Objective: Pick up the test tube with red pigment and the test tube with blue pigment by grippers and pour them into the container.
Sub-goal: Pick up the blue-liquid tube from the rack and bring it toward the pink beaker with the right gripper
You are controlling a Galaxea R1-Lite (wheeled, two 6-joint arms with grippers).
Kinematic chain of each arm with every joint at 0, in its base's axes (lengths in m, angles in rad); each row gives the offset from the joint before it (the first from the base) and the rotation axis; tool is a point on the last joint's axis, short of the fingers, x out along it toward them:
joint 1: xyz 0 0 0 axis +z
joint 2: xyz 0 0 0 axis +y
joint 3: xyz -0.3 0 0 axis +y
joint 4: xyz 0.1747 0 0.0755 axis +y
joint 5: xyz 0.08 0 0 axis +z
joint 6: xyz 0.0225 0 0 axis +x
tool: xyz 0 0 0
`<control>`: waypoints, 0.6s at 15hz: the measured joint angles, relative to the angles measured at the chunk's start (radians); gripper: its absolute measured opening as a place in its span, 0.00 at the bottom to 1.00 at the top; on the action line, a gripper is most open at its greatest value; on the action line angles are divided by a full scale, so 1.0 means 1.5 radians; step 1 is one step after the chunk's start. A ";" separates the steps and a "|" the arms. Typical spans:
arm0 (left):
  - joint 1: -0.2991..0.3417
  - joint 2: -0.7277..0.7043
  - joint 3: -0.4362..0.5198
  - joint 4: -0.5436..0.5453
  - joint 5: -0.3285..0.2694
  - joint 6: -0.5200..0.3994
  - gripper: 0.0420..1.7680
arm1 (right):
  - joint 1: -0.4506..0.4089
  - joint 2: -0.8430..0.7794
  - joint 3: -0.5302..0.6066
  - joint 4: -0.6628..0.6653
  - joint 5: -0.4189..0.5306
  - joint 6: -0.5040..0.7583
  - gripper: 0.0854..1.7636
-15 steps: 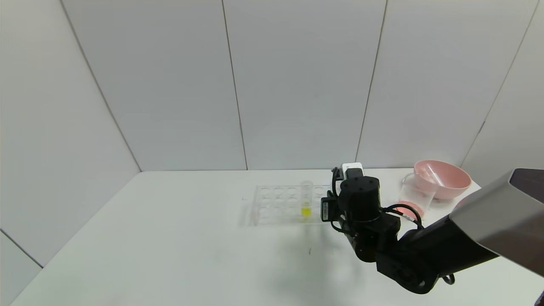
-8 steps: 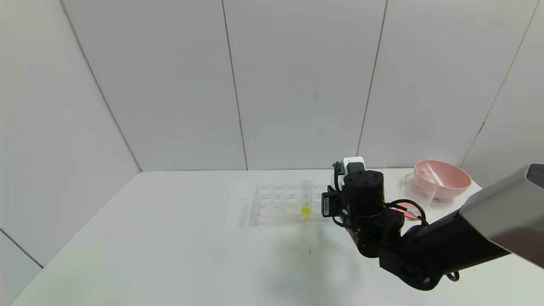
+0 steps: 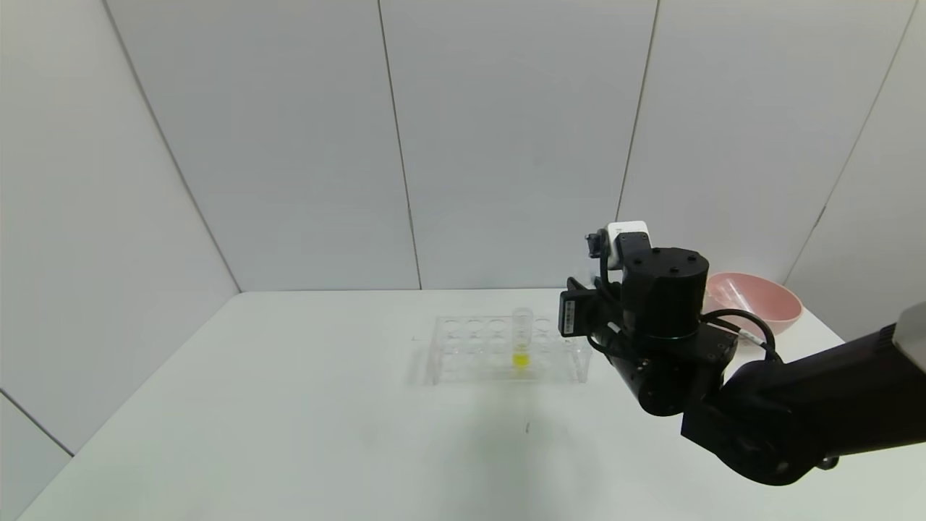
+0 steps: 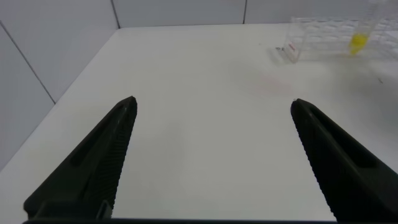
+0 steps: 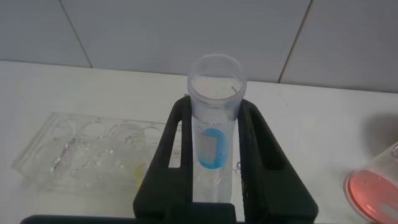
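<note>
My right gripper point(image 5: 216, 106) is shut on the test tube with blue pigment point(image 5: 214, 134), a clear tube with a blue patch on its wall, held upright between both black fingers point(image 5: 166, 146). In the head view the right wrist point(image 3: 662, 304) hangs above the table, right of the rack, and hides the tube. The container point(image 5: 378, 186), a clear beaker with red liquid at its bottom, stands at the edge of the right wrist view, apart from the tube. The test tube with red pigment is out of view. My left gripper point(image 4: 211, 109) is open over bare table.
A clear tube rack point(image 3: 470, 354) holds one tube with yellow liquid point(image 3: 521, 340) in mid-table. A pink bowl point(image 3: 767, 300) sits at the back right, partly behind my right arm, with what looks like a clear tube lying in it. White walls close the table's far side.
My right arm has risen with the tube in its grip. It now covers the beaker in the head view.
</note>
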 joint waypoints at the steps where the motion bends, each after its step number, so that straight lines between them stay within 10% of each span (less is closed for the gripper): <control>1: 0.000 0.000 0.000 0.000 0.000 0.000 1.00 | 0.000 -0.005 0.002 0.000 0.000 0.000 0.24; 9: 0.000 0.000 0.000 0.000 0.000 0.000 1.00 | -0.005 -0.041 0.027 0.020 0.031 -0.007 0.24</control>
